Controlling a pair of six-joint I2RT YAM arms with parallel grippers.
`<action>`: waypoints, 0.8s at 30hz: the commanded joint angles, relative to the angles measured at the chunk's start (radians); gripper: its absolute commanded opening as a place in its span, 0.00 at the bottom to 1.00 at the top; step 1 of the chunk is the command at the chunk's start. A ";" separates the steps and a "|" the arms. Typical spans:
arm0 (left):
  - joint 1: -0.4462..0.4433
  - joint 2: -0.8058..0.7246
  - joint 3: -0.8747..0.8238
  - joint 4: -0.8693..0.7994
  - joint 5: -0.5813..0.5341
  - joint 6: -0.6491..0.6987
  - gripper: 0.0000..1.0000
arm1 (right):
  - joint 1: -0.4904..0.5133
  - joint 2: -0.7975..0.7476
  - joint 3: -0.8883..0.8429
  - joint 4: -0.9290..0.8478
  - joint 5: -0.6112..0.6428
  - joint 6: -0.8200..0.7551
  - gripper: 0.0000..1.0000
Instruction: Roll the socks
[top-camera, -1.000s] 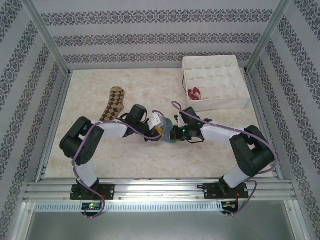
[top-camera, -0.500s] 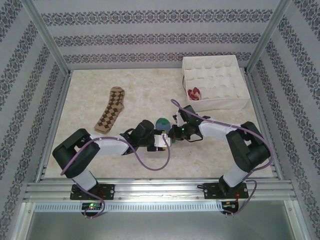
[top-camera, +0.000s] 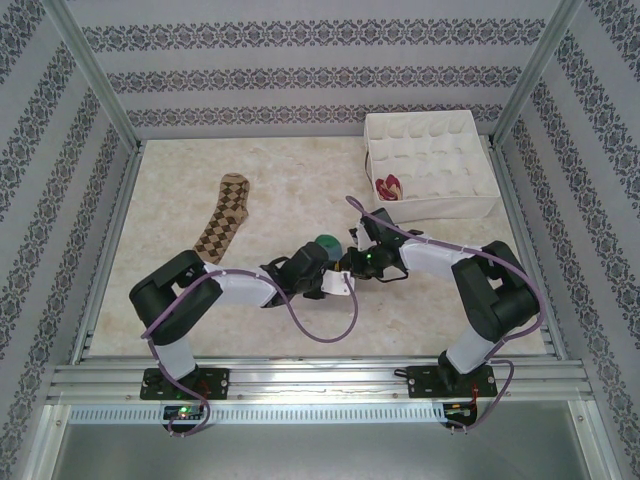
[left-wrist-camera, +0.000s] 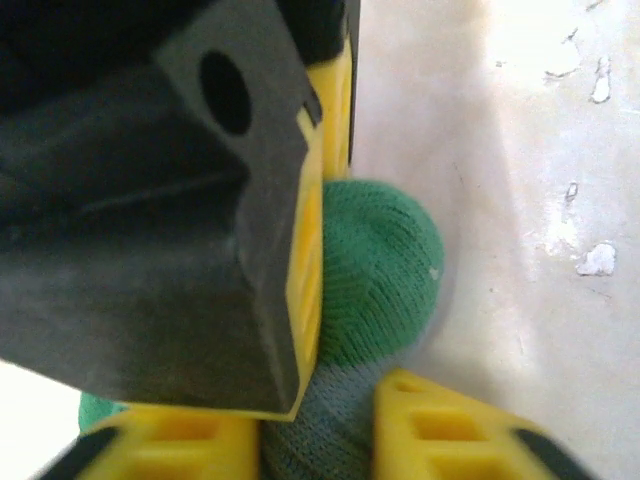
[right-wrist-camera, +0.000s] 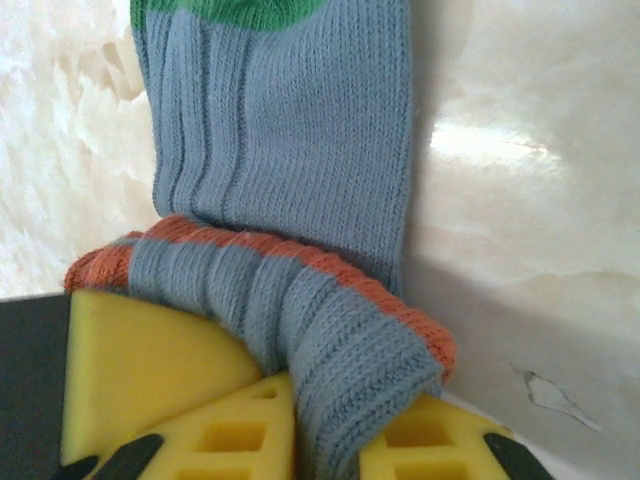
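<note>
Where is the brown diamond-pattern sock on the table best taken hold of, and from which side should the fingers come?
Grip the brown diamond-pattern sock at its near end, coming straight down from above, fingers across the narrow width. It lies flat and stretched out on the table, touching nothing else, so no edge is raised for a sideways approach; a pinch from above seems best.

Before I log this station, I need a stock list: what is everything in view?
striped sock: one, blue, green, orange, table centre, between both jaws
argyle sock: one, brown-tan, flat at table's left
red-and-peach sock: one, in a near-left cell of the box
organiser box: one, white, far right
table: one, pale marble
left arm: one, black-white, jaws on the striped sock
right arm: one, black-white, jaws on the striped sock
</note>
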 joint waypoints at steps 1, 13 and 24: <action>0.002 0.036 0.036 -0.139 0.012 -0.042 0.04 | 0.016 -0.017 -0.046 -0.093 -0.044 -0.021 0.33; 0.159 0.041 0.053 -0.209 0.536 -0.399 0.00 | -0.050 -0.264 -0.105 -0.046 0.001 -0.096 0.56; 0.313 0.144 0.060 -0.082 0.873 -0.722 0.00 | -0.039 -0.208 -0.095 0.072 0.011 -0.130 0.56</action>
